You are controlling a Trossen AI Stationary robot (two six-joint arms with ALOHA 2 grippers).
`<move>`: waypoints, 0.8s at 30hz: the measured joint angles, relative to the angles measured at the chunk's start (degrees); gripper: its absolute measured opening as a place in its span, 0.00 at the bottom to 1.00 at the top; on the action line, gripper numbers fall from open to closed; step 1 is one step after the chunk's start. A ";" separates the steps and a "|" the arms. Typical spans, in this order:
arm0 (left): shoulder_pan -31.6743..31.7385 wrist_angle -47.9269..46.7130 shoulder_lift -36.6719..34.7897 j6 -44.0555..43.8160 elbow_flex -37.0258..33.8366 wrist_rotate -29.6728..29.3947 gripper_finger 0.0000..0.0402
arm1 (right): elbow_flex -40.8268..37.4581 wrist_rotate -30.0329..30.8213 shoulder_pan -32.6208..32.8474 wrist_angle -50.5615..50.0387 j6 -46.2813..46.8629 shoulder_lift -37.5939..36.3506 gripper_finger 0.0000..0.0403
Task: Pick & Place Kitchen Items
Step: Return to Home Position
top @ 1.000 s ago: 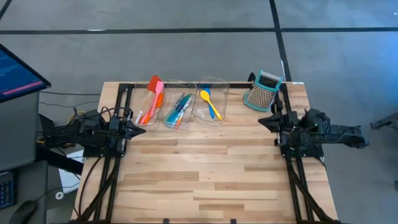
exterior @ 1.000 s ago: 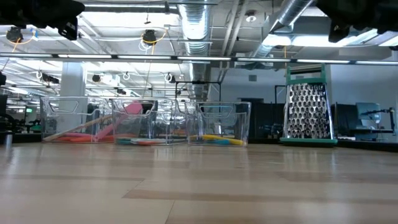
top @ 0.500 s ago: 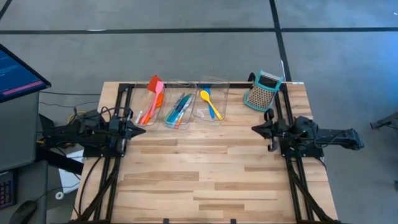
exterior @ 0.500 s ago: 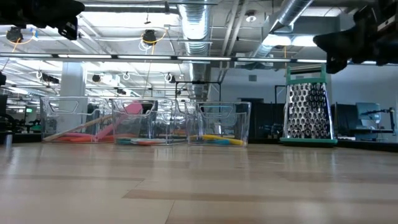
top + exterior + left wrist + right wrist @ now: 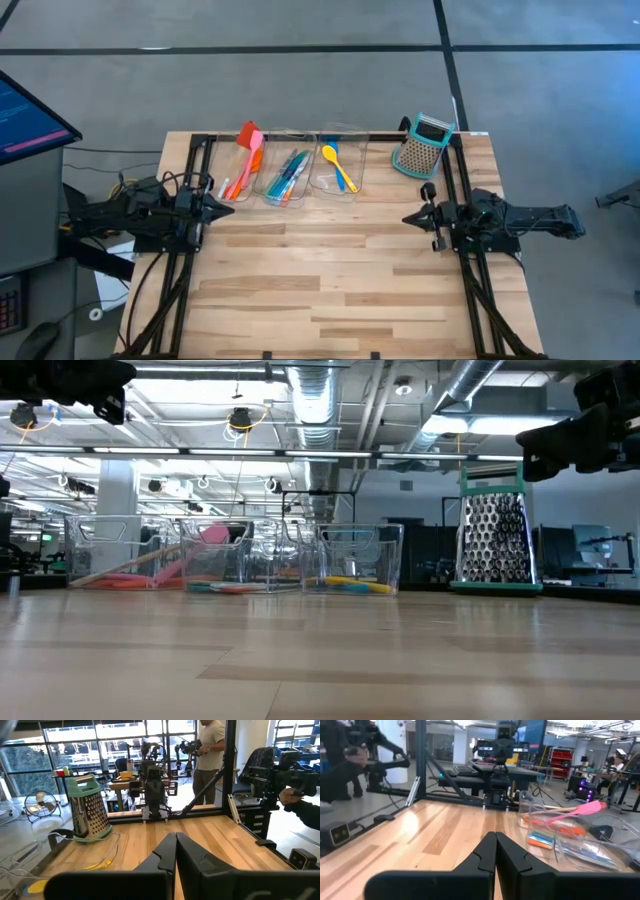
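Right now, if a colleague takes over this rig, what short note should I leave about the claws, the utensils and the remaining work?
Left claw: shut, empty, raised over the table's left edge.
Right claw: shut, empty, raised over the table's right side, near the box grater.
Utensils: orange and red spatulas in the left bin, teal and blue pieces in the middle bin, yellow spoon in the right bin.
Done: sorting looks complete; no utensil shows outside the bins.
Left: probably only parking the arms.
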 joint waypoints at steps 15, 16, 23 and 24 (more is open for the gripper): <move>0.00 0.35 0.00 0.34 0.00 0.02 0.00 | -0.01 1.00 1.35 -0.30 0.78 0.13 0.00; 0.00 0.37 0.00 0.76 0.00 0.00 0.00 | -0.01 1.04 1.35 -0.30 1.32 0.13 0.00; 0.00 11.22 0.00 1.58 -8.24 0.82 0.00 | -0.03 1.13 1.35 -0.34 2.50 0.15 0.00; 0.00 12.97 0.00 1.55 -10.18 0.90 0.00 | -0.03 1.13 1.35 -0.34 2.50 0.15 0.00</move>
